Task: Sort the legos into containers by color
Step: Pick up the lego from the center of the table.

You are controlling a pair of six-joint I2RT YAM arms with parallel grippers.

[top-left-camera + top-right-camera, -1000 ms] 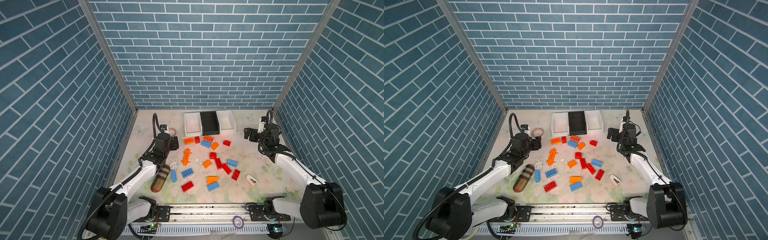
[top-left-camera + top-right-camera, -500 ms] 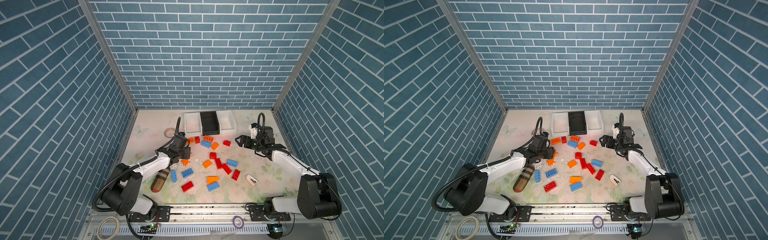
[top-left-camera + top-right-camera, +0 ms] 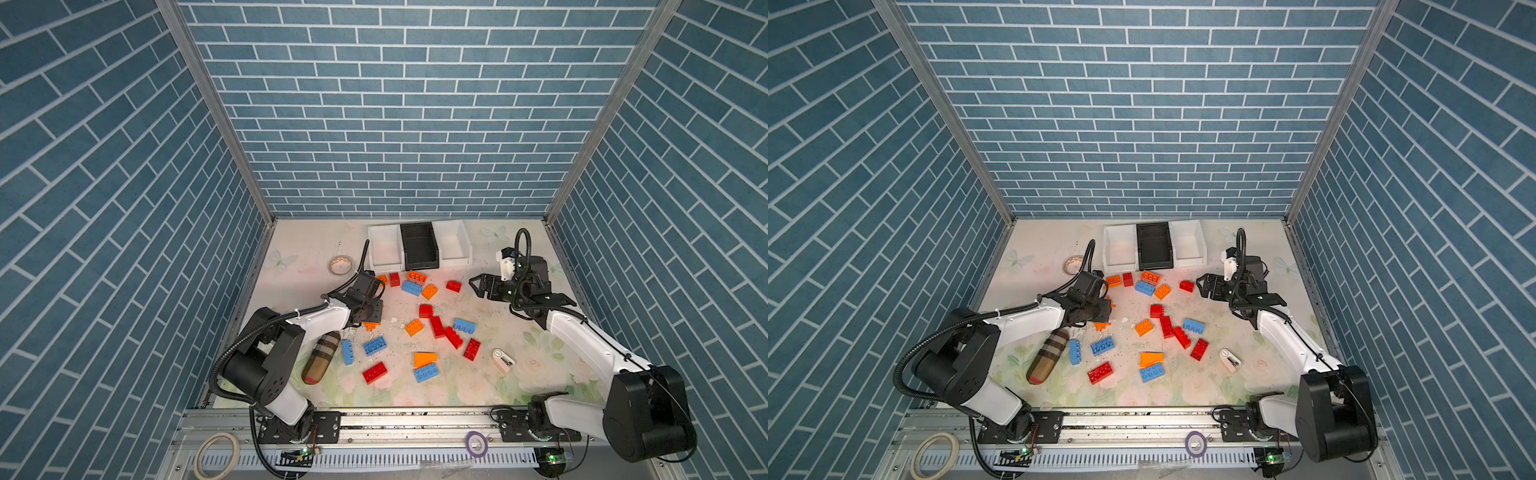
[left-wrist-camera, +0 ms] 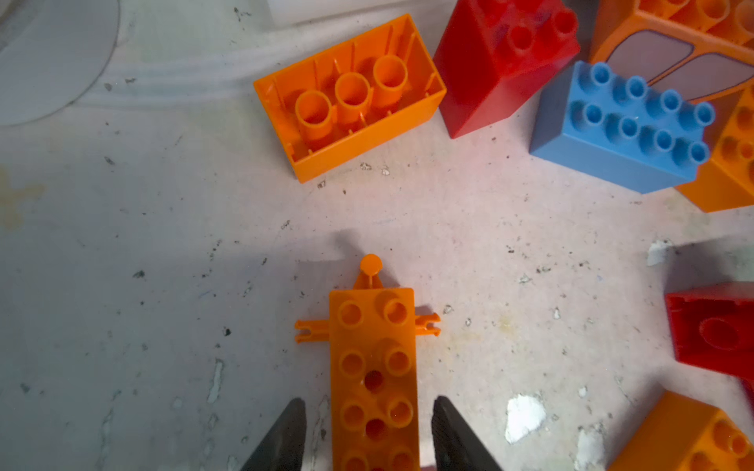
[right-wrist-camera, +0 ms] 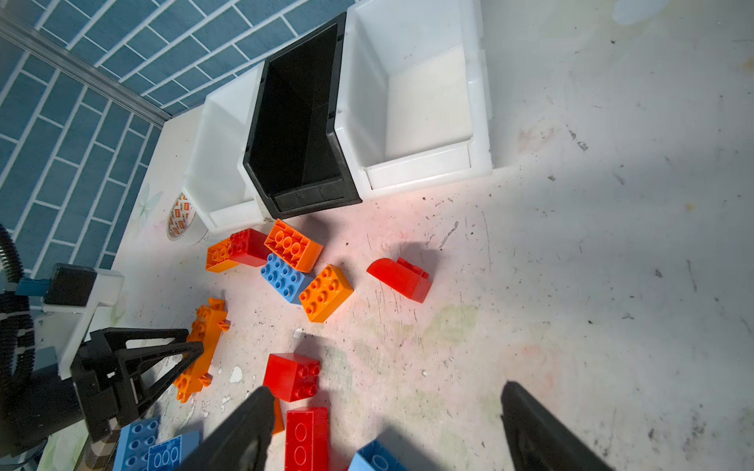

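The legos, in orange, red and blue, lie scattered mid-table (image 3: 419,328). My left gripper (image 4: 369,436) is down over the long spiky orange piece (image 4: 373,367), one finger on each side with a thin gap at both, so it is open. In a top view that gripper (image 3: 371,314) hides most of the piece (image 3: 370,326). My right gripper (image 5: 385,391) hangs wide open and empty above the table, just right of a red sloped brick (image 3: 453,286). The containers stand at the back: a white bin (image 3: 384,266), a black bin (image 3: 419,264) and another white bin (image 3: 455,261), all empty.
A brown plaid pouch (image 3: 320,363) lies by the left arm's elbow. A tape roll (image 3: 340,265) sits left of the bins. A white clip gadget (image 3: 502,360) lies at the front right. Bricks (image 3: 415,283) cluster right before the bins.
My left gripper swung right from beside the tape roll, came down astride the spiky orange piece and narrowed its jaws. My right gripper moved left toward the red sloped brick.
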